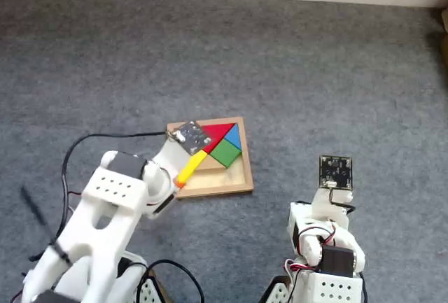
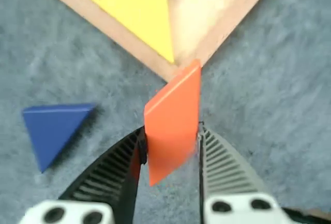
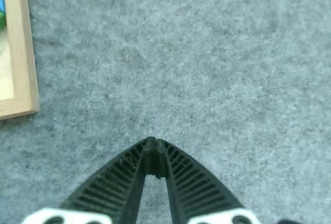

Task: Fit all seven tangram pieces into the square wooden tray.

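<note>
1. Your left end effector (image 2: 170,131) pinches the orange piece (image 2: 173,125) between its two black ribbed fingers (image 2: 222,167), one on each of two opposite side edges.
2. The orange piece is a thin, smooth parallelogram held with a broad face toward the wrist camera. Its long axis runs straight out from the fingers, and its far tip points at a corner of the tray (image 2: 111,25). You cannot tell from the wrist view whether that tip touches the wood.
3. In the high view the tray (image 1: 217,192) sits just left of the frame's centre, with the left arm's wrist over its left side. It is a square of pale wood with a raised rim and lies flat on the grey, fuzzy tabletop (image 1: 315,72).
4. Inside the tray, toward its upper right, you have a red triangle (image 1: 218,134), a light blue triangle (image 1: 233,137) and a green square (image 1: 225,154), edge to edge. The green square stands on a corner, like a diamond.
5. A large yellow triangle (image 2: 132,1) lies flat in the tray with one sharp point aimed into the corner nearest the orange piece.
6. A dark blue triangle (image 2: 51,128) lies flat on the tabletop outside the tray, near the left end effector and apart from the rim.
7. Your right end effector (image 3: 153,144) has its fingers pressed together with nothing between them, over bare tabletop. The tray's rim (image 3: 28,53) is well apart from it. The right arm (image 1: 325,247) sits at the lower right of the high view.
</note>
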You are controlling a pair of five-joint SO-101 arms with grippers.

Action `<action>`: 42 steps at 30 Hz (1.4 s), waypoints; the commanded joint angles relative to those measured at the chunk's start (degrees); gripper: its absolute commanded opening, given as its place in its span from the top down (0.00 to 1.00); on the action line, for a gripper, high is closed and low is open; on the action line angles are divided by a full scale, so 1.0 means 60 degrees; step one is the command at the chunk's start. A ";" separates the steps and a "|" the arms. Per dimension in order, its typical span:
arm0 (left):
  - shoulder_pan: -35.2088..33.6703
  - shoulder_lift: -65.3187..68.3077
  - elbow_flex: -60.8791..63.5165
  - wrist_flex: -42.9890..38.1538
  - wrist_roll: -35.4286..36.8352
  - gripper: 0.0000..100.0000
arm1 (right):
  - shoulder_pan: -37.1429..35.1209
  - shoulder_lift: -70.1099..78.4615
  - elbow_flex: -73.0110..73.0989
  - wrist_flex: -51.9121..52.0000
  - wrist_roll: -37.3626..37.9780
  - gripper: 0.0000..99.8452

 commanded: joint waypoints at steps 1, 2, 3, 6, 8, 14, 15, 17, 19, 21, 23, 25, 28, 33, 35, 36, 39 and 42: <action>0.0769 -0.0725 -0.0549 0.0059 0.0615 0.97 | 0.0125 -0.0110 0.0652 -0.0212 0.0044 0.99; 0.0886 -0.0696 -0.0535 -0.0132 0.0850 0.97 | 0.0125 -0.0110 0.0652 -0.0212 0.0044 0.99; 0.0930 -0.0608 -0.0476 -0.0410 0.1070 0.97 | 0.0125 -0.0110 0.0652 -0.0212 0.0044 0.99; 0.0916 -0.0125 -0.0154 -0.1451 0.1553 0.95 | 0.0125 -0.0110 0.0652 -0.0212 0.0044 0.99; 0.0930 0.0286 -0.0022 -0.1919 0.1788 0.89 | 0.0125 -0.0110 0.0652 -0.0212 0.0044 0.99; 0.0637 0.0388 -0.0051 -0.1949 0.2505 0.72 | 0.0125 -0.0110 0.0652 -0.0212 0.0044 0.99; 0.0593 0.0271 -0.0125 -0.1949 0.2505 0.73 | 0.0125 -0.0110 0.0652 -0.0212 0.0044 0.99; 0.0462 0.0037 -0.0315 -0.1729 0.2505 0.74 | 0.0125 -0.0110 0.0652 -0.0212 0.0044 0.99; 0.0447 -0.0022 -0.0579 -0.1407 0.2505 0.74 | 0.0125 -0.0110 0.0652 -0.0212 0.0044 0.99; 0.0447 0.0081 -0.0681 -0.1245 0.2520 0.74 | 0.0125 -0.0110 0.0652 -0.0212 0.0044 0.99; 0.0447 0.0388 -0.0681 -0.1275 0.2520 0.74 | 0.0125 -0.0110 0.0652 -0.0212 0.0044 0.99; 0.0432 0.0872 -0.0681 -0.1275 0.2505 0.74 | 0.0125 -0.0110 0.0652 -0.0212 0.0044 0.99; 0.0447 0.1839 -0.0725 -0.1275 0.2505 0.74 | 0.0125 -0.0110 0.0652 -0.0212 0.0044 0.99; 0.0432 0.3245 -0.0842 -0.1744 0.2476 0.78 | 0.0125 -0.0110 0.0652 -0.0212 0.0044 0.99; 0.0432 0.3612 -0.1033 -0.1670 0.2095 0.80 | 0.0125 -0.0110 0.0652 -0.0212 0.0044 0.99; 0.0432 0.3714 -0.1106 -0.1626 0.1949 0.81 | 0.0125 -0.0110 0.0652 -0.0212 0.0044 0.99; 0.0447 0.3846 -0.1136 -0.1641 0.1919 0.82 | 0.0125 -0.0110 0.0652 -0.0212 0.0044 0.99; 0.0505 0.3861 -0.1077 -0.1656 0.1905 0.82 | 0.0125 -0.0110 0.0652 -0.0212 0.0044 0.99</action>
